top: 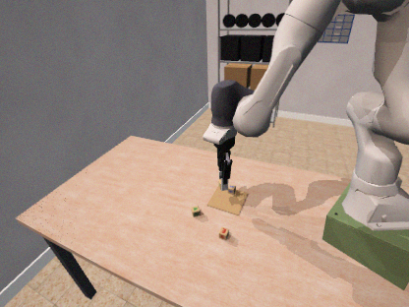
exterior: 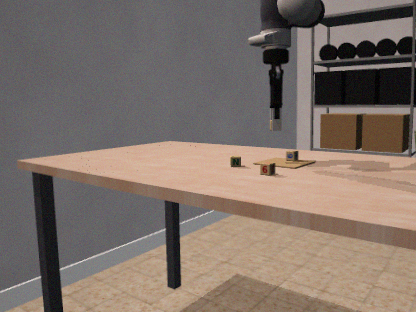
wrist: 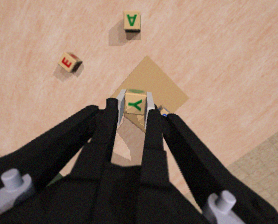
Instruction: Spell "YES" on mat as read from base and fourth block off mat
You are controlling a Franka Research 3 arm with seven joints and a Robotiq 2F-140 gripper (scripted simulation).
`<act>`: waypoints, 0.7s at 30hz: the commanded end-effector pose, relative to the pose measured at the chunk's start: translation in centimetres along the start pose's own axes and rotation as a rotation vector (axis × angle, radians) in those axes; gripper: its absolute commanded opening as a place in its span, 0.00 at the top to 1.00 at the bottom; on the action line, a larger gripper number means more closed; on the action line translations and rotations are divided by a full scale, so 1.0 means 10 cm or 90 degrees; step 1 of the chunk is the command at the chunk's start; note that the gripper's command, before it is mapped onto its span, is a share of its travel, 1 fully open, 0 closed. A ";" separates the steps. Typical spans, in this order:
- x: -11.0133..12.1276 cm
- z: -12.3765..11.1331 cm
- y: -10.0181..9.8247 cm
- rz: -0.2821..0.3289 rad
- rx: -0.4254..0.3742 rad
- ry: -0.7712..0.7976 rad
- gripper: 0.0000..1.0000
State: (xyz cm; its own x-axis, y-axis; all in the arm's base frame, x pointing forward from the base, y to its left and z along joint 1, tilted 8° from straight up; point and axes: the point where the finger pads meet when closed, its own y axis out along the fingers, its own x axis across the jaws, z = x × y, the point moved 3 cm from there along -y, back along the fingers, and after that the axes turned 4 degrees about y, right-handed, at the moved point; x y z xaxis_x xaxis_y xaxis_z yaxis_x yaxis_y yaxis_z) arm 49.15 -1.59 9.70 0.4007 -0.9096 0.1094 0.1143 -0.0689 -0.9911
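From the top view, the gripper (top: 225, 185) hangs over the far corner of the mat (top: 227, 201), with a small block (top: 232, 190) resting on the mat just beside the fingertips; a green-lettered block (top: 196, 211) lies off the mat to its left and a red-lettered block (top: 224, 232) off it toward the near table edge. In the exterior view the gripper (exterior: 275, 123) is well above the mat (exterior: 284, 163), its fingers pinching a pale block (exterior: 276, 124); the block on the mat (exterior: 292, 155) shows a blue mark, the green one (exterior: 235, 161) reads as "N" from this side, and the red one (exterior: 267, 168) cannot be read surely. The wrist view settles the writing: the fingers clamp the block marked "Y" (wrist: 135, 102) above the mat (wrist: 150, 80), while "A" (wrist: 132, 21) and "E" (wrist: 69, 61) lie on the table beyond it. The step in hand looks like carrying Y for placement; the next move calls for lowering it flat onto the mat, upright for a reader at the base, leaving room for E.
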 end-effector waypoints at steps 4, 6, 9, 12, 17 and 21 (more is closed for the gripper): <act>-0.01 0.00 0.00 -0.001 0.001 -0.114 0.84; -0.02 0.00 0.00 -0.001 0.001 -0.133 0.84; -0.02 0.00 0.00 -0.001 0.001 -0.142 0.84; -0.03 0.00 0.00 -0.001 0.001 -0.182 0.84; -0.04 -0.01 0.00 -0.002 0.001 -0.227 0.84; -0.05 -0.01 0.00 -0.002 0.001 -0.262 0.84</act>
State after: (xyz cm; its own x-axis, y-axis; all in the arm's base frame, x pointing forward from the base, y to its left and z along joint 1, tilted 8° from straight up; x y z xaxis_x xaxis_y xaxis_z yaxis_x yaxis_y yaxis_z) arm 48.87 -1.26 9.65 0.6411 -0.7570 0.1267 0.1143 -0.0691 -0.9910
